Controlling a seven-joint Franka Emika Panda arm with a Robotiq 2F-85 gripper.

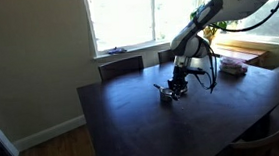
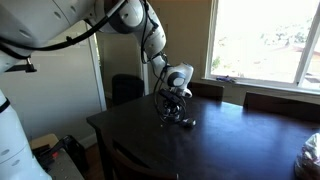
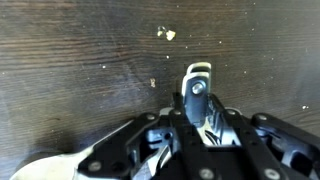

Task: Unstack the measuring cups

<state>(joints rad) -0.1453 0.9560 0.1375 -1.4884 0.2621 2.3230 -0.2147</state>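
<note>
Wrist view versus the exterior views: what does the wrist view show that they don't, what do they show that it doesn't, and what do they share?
Only the wrist view: pale crumbs on the wood, and what looks like a shiny cup handle close up at the gripper. Only the exterior views: the arm, windows and chairs. Shared: the dark table and the gripper low over the measuring cups.

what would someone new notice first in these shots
The robot arm reaching down over the dark table by the bright window stands out first. Its gripper sits low at the small shiny measuring cups; in the wrist view a cup handle pokes out between its jaws.
</note>
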